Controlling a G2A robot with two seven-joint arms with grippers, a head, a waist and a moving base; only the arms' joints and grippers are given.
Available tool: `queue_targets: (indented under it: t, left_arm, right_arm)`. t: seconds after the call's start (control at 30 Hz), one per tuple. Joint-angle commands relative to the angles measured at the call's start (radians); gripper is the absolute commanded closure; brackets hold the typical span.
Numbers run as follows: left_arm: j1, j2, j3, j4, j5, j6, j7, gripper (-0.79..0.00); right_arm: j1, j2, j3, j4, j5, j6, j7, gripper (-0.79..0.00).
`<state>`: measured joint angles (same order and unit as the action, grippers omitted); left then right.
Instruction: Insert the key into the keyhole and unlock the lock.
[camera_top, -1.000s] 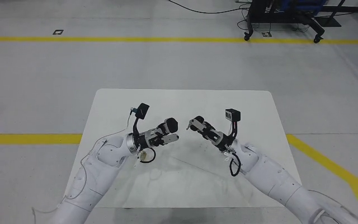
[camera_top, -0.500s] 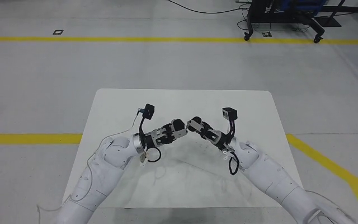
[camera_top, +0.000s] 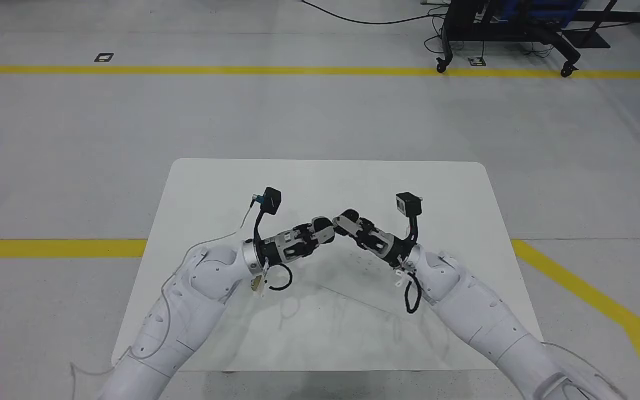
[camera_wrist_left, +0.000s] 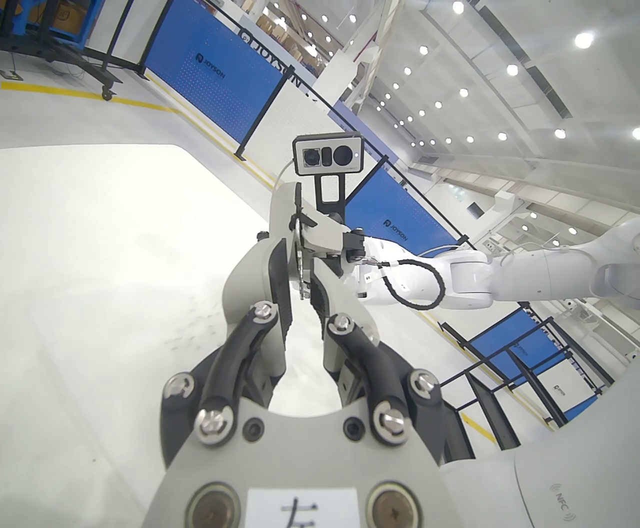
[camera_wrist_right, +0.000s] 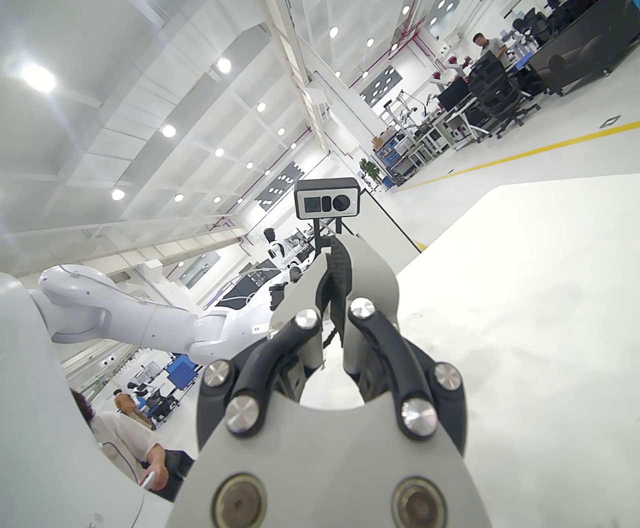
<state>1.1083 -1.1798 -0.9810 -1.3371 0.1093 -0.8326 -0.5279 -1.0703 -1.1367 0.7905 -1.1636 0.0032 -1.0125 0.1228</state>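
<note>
**A:** How does the left gripper (camera_wrist_left: 300, 235) stand?

**B:** Nearly closed. Its pads (camera_wrist_left: 280, 280) are still closing; the right gripper holds a thin metal piece (camera_wrist_left: 299, 265), seen edge-on. Whether that is the key or part of the lock, I cannot tell.

**A:** And the right gripper (camera_wrist_right: 334, 255)?

**B:** Its fingers are drawn together, with the ribbed pads all but meeting. The thin metal piece sits between them.

**A:** What differs from a second ago?

**B:** Then the two tips were apart over the worktop (camera_top: 430, 190), and half a second ago they were close. Now they meet tip to tip, and the metal piece sits right at that meeting point. The left arm has swung in toward the right one, while the right gripper has barely shifted.

**A:** Where over the worktop?

**B:** Midway between the left and right edges, nearer the far edge than the near one, and raised off the surface. Both forearms slant in from the near corners.

**A:** What lies just beyond the tips?

**B:** In the left wrist view, the right arm's camera (camera_wrist_left: 327, 156) stands directly behind the right gripper. In the right wrist view, the left arm's camera (camera_wrist_right: 327, 200) stands behind the fingertips.

**A:** Room at the sides?

**B:** The joined tips are well apart from both side edges and from all four corners.
</note>
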Motion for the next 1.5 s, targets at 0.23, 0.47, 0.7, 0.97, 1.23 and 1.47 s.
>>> queue_targets:
  t: [0.23,0.47,0.7,0.97,1.23,1.47]
  left_arm:
    - [0.003,0.000,-0.010,0.001,0.017,0.009,0.028,0.000]
    - [0.015,0.003,-0.028,-0.006,0.022,0.006,0.053,0.000]
    - [0.022,0.004,-0.038,-0.010,0.018,-0.007,0.078,0.000]
    - [0.023,0.003,-0.039,-0.010,0.016,-0.009,0.081,0.000]
    - [0.024,0.004,-0.025,-0.088,0.249,0.131,0.078,0.000]
    - [0.069,0.023,-0.060,-0.155,0.339,0.142,0.031,0.000]
  right_arm:
    - [-0.015,-0.006,0.034,0.006,-0.040,0.000,-0.016,0.000]
    - [-0.021,-0.012,0.042,0.006,-0.073,0.000,-0.023,0.000]
    - [-0.027,-0.014,0.048,0.001,-0.097,0.000,-0.022,-0.785]
    - [-0.027,-0.014,0.048,0.001,-0.097,0.000,-0.022,-0.785]
    - [-0.021,-0.012,0.060,-0.001,-0.138,0.031,-0.020,-0.785]
    - [-0.039,0.025,0.157,-0.051,-0.350,0.152,0.088,-0.785]
